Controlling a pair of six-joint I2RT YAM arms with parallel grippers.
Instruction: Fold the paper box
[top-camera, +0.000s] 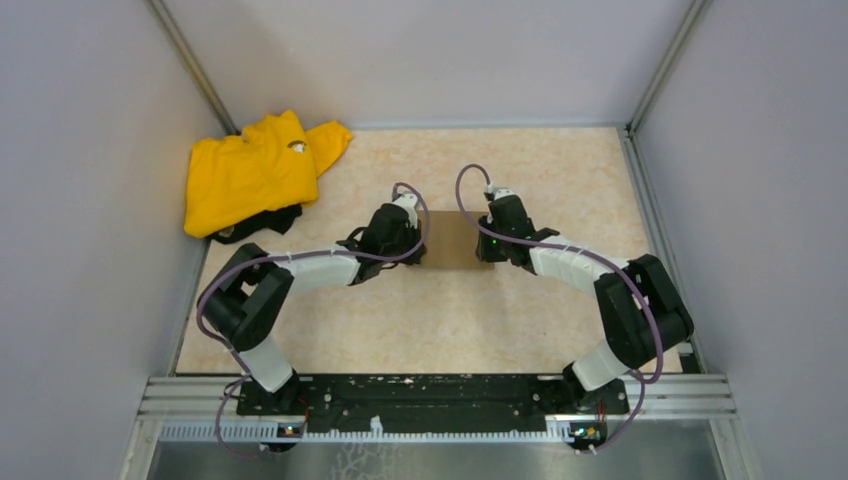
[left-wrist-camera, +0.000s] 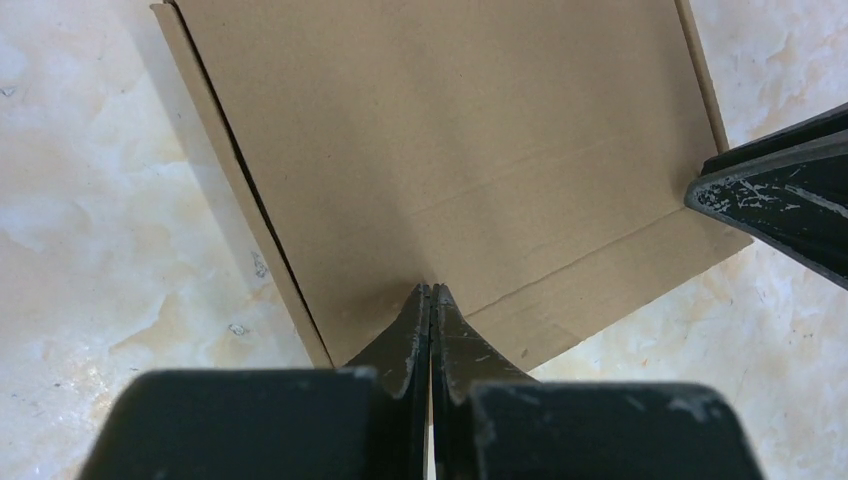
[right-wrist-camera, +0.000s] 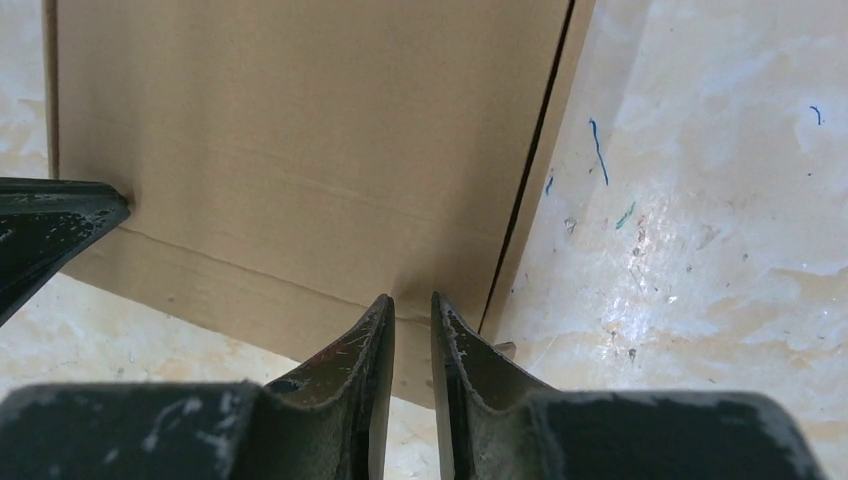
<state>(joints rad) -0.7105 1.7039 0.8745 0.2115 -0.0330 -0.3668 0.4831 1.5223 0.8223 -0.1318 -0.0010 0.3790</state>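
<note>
The paper box (top-camera: 455, 240) is plain brown cardboard and lies flat at the middle of the table, with an arm on either side. My left gripper (left-wrist-camera: 432, 290) is shut, its tips resting on the box's top panel (left-wrist-camera: 450, 130) near a crease, and nothing is between them. My right gripper (right-wrist-camera: 412, 300) stands over the opposite end of the box (right-wrist-camera: 300, 130), its fingers a narrow gap apart with nothing in the gap. A dark slit runs along the box's side edge in both wrist views. From above, the left gripper (top-camera: 415, 243) and the right gripper (top-camera: 490, 238) face each other across the box.
A crumpled yellow garment (top-camera: 255, 170) lies at the back left corner over something dark. Grey walls close in the table on three sides. A metal rail (top-camera: 440, 395) carrying the arm bases runs along the near edge. Small pen marks (right-wrist-camera: 598, 150) dot the tabletop.
</note>
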